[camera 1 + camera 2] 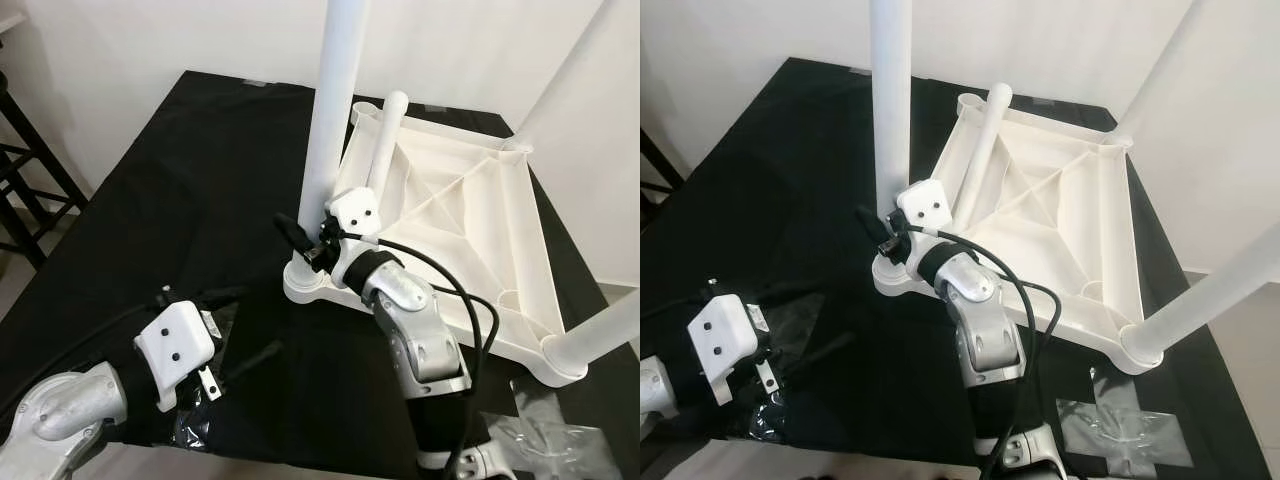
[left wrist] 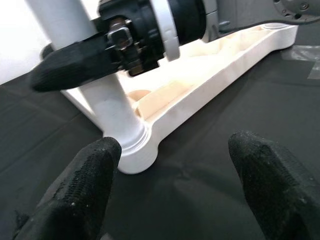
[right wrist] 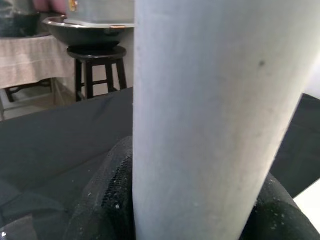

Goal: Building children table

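Observation:
The white children's table (image 1: 470,210) lies upside down on a black cloth. Three white legs stand in its corners: the near-left leg (image 1: 335,100), a far-right leg (image 1: 565,80) and a near-right leg (image 1: 600,335). Another loose leg (image 1: 385,140) leans at the far-left corner. My right gripper (image 1: 308,242) is shut around the base of the near-left leg (image 3: 210,110), its fingers (image 3: 107,195) on either side. My left gripper (image 1: 250,325) hovers open low at the left, a short way from that corner (image 2: 132,150), nothing between its fingers (image 2: 75,190).
A cross of clear tape lies on the cloth at the near right, and crumpled clear plastic under my left wrist. A black stool (image 1: 25,170) stands off the cloth to the left. The cloth (image 1: 180,180) is otherwise bare left of the table.

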Controlling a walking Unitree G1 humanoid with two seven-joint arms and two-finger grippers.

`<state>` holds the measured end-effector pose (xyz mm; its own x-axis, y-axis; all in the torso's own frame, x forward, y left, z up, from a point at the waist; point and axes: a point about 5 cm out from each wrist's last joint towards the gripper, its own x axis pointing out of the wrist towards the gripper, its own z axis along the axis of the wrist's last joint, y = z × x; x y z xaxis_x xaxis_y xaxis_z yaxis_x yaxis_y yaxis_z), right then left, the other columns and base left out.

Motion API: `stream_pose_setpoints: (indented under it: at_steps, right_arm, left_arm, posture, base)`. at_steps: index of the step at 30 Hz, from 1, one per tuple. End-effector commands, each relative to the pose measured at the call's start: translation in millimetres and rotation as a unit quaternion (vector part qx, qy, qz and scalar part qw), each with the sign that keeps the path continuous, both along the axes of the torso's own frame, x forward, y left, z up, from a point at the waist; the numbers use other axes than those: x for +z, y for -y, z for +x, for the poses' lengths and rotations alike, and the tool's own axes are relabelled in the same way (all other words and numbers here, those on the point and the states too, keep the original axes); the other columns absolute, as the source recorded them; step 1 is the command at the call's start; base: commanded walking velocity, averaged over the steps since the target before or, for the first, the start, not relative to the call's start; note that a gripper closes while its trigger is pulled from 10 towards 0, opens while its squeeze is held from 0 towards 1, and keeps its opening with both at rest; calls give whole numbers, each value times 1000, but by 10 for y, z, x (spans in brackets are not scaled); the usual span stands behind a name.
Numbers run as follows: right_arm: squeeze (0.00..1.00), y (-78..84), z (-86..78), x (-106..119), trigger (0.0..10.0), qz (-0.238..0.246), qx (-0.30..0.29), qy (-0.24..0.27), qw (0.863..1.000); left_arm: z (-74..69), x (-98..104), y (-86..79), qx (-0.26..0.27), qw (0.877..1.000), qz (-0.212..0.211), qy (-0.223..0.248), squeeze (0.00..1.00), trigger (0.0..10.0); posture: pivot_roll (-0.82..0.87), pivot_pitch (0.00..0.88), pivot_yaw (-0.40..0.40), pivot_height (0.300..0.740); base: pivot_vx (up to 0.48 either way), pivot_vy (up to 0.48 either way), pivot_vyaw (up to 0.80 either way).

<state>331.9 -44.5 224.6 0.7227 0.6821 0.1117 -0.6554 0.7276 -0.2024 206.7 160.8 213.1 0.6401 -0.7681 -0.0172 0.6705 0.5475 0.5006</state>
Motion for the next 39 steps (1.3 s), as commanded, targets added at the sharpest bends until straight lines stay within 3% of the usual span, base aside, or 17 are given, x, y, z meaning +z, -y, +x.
stream_pose_setpoints:
  at_steps: [1,2,6,7,8,9,10,12,15,16,17,18,19,20,25,27,39]
  right_arm:
    - [0,71,56,-330,10000,-81,-8,-55,995]
    - [1000,38,80,-257,10000,-71,20,-51,996]
    - [1000,11,126,-66,10000,-62,95,-26,993]
    - [816,38,160,45,10000,-66,128,-8,990]
    - [129,62,180,118,10000,-70,147,5,987]
    - [129,62,180,118,10000,-70,147,5,987]
    - [0,87,196,181,10000,-76,183,12,980]
    - [0,115,187,239,10000,-95,247,23,964]
    - [0,129,175,248,10000,-109,279,24,954]
    - [0,131,157,254,10000,-129,325,19,937]
    - [0,131,157,254,10000,-129,325,19,937]
    - [0,128,145,264,10000,-144,362,17,921]
    - [0,128,145,264,10000,-144,362,17,921]
    - [0,116,161,282,10000,-150,387,9,910]
    - [0,86,211,296,10000,-147,413,-8,899]
    - [0,71,245,269,0,-147,431,-25,890]
    - [0,158,276,263,0,-144,457,-32,877]
  left_arm:
    - [-13,-36,22,-6,1000,-1,-4,0,10000]
    - [-14,-34,17,-4,1000,0,-3,0,10000]
    - [-12,-42,43,-8,1000,-2,-5,0,10000]
    - [-9,-40,58,-10,1000,-3,-4,0,10000]
    - [-7,-38,67,-11,1000,-3,-4,0,10000]
    - [-7,-38,67,-11,1000,-3,-4,0,10000]
    - [-3,-32,68,-10,1000,-4,-3,0,10000]
    - [1,-24,66,-9,1000,-5,-1,0,10000]
    - [0,-22,64,-8,1000,-4,-1,0,10000]
    - [-2,-21,62,-8,1000,-4,-1,0,10000]
    - [-2,-21,62,-8,1000,-4,-1,0,10000]
    - [-5,-21,58,-7,1000,-3,-1,0,10000]
    - [-5,-21,58,-7,1000,-3,-1,0,10000]
    - [-9,-20,54,-7,1000,-2,-2,0,10000]
    - [-15,-18,50,-6,1000,-1,-2,0,10000]
    - [-18,-18,44,-5,1000,0,-3,0,10000]
    - [-12,-19,51,-5,1000,-1,-3,0,10000]
  posture:
    - [145,203,-149,740]
    - [145,203,-149,740]
    - [143,211,-151,740]
    - [142,213,-150,740]
    - [144,214,-150,740]
    - [144,214,-150,740]
    - [145,217,-151,740]
    - [151,220,-151,740]
    - [150,222,-151,740]
    - [151,225,-149,740]
    - [151,225,-149,740]
    - [153,228,-149,740]
    - [153,228,-149,740]
    - [154,232,-148,740]
    - [157,236,-147,740]
    - [157,242,-149,740]
    - [146,245,-150,740]
  base:
    - [0,0,0]
    - [0,0,0]
    - [0,0,0]
    - [0,0,0]
    - [0,0,0]
    - [0,0,0]
    - [0,0,0]
    - [0,0,0]
    - [0,0,0]
    - [0,0,0]
    - [0,0,0]
    - [0,0,0]
    - [0,0,0]
    - [0,0,0]
    - [0,0,0]
    - [0,0,0]
    - [0,0,0]
